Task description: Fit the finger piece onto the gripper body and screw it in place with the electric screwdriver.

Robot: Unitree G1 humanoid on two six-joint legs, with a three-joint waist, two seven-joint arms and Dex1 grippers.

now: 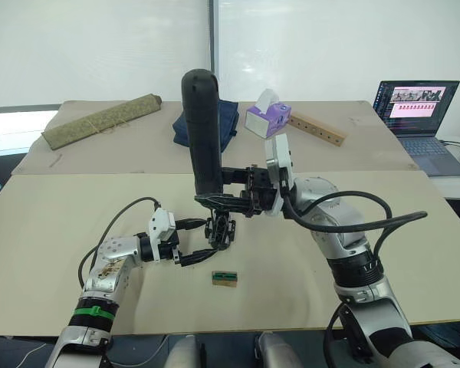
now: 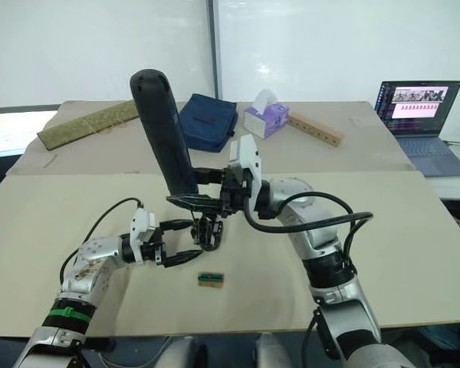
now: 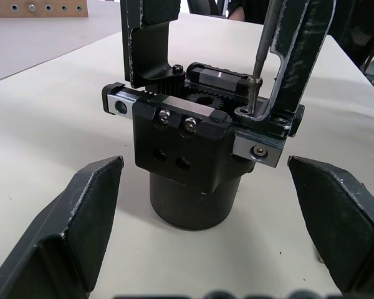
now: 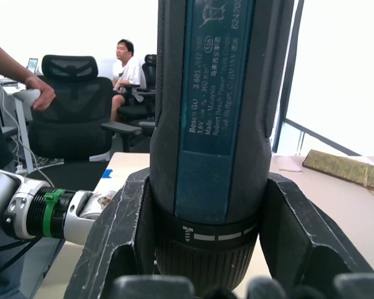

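Gripper body [image 3: 193, 162] upright on counter [image 1: 330, 268]; finger piece [image 3: 293, 68] seated on its top. Electric screwdriver [image 1: 203, 130] near-vertical directly above, bit in the screw hole. Right end effector [image 4: 206, 249] clamps the screwdriver. Left end effector [image 1: 193, 241] spread, flanking the body. No containers.

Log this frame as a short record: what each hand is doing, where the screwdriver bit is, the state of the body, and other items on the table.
right hand: shut on the screwdriver, held roughly upright, tip down
left hand: open, fingers either side of the body, not touching it
bit: tip at a screw hole on the finger piece
body: stands upright on the table, both fingers mounted
other items: tan-and-green block, tissue box, laptop, blue bag
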